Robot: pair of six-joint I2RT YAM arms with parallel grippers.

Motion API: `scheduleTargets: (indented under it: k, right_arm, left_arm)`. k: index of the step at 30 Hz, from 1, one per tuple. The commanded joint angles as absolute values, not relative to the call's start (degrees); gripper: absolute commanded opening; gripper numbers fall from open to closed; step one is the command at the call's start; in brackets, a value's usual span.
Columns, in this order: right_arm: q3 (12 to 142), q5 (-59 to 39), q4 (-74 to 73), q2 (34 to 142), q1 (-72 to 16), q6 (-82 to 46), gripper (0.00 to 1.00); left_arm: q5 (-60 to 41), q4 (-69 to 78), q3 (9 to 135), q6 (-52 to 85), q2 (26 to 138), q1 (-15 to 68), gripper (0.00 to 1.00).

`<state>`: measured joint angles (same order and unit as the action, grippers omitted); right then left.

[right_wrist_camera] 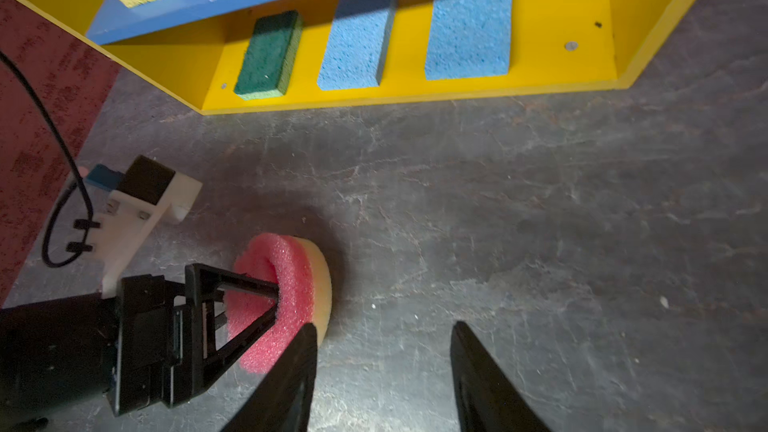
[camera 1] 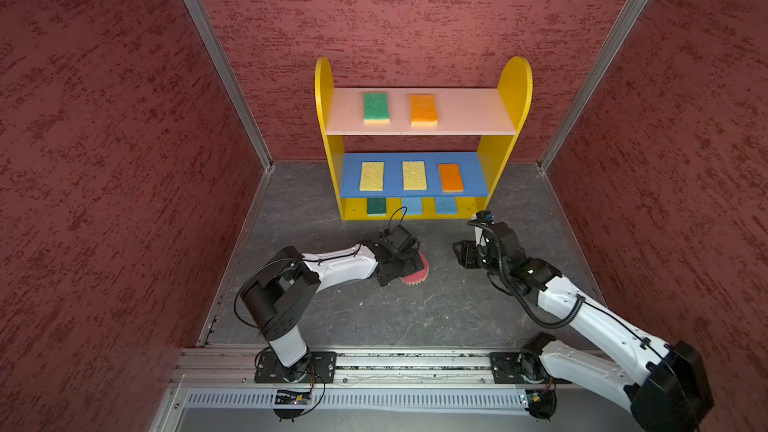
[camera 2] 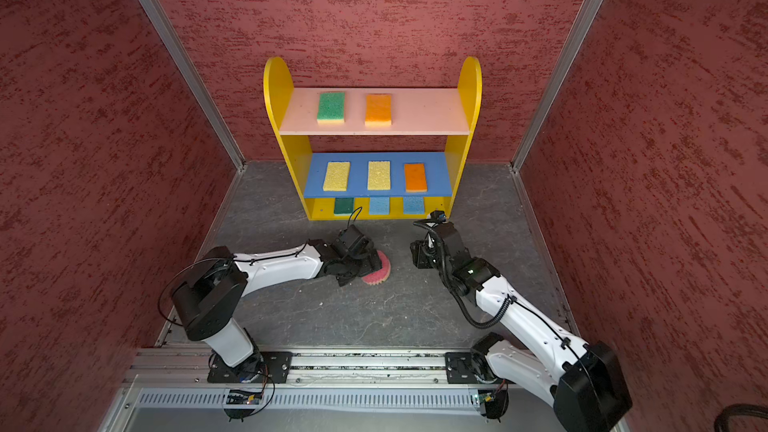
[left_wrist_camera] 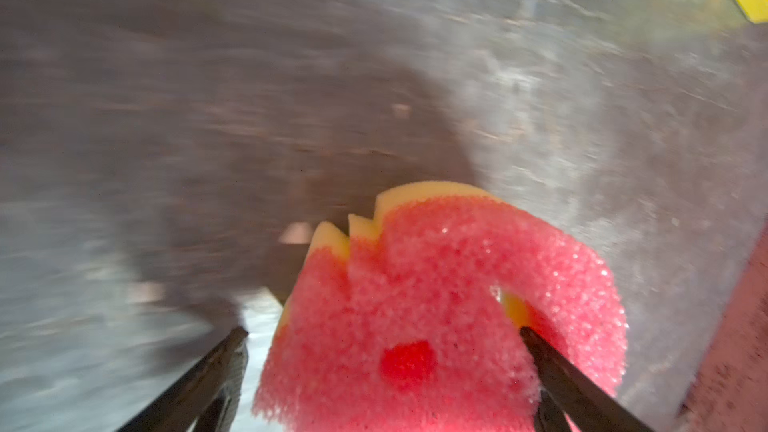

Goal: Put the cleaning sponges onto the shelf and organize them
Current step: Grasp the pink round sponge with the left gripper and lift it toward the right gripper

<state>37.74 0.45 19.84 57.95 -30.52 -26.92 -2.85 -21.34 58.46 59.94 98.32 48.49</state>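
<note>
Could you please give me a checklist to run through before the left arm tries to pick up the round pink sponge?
1. Left gripper open: ok, jaws stand wide.
2. Round pink-red scalloped foam sponge centred between its fingers: not ok; one finger is beside the rim, the other lies over the pink face.
3. Right gripper out of the way: ok, open, empty, apart from the sponge.
4. Free spot on the yellow-sided three-tier shelf: ok, its pink top board is bare right of the orange rectangular sponge.
5. Sponge flat on the dark grey floor: cannot tell.
</note>
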Motion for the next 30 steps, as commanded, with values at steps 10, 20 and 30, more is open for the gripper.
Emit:
scheduleTargets:
  k: [10, 20, 30]
  right_arm:
    - [34.41, -5.14, 19.25, 60.38, -25.97, -31.74, 0.76]
    - [29.52, -15.71, 3.13, 69.72, -25.84, -41.17, 0.84]
    - [30.13, -15.54, 0.05, 74.96, -25.84, -42.54, 0.81]
  left_arm:
    - [-7.65, -19.68, 64.34, 57.28, 100.63, 51.39, 1.0]
    - [-9.92, -18.1, 66.06, 57.55, 103.01, 52.76, 1.0]
    - [-10.94, -18.72, 68.47, 57.62, 106.45, 53.95, 1.0]
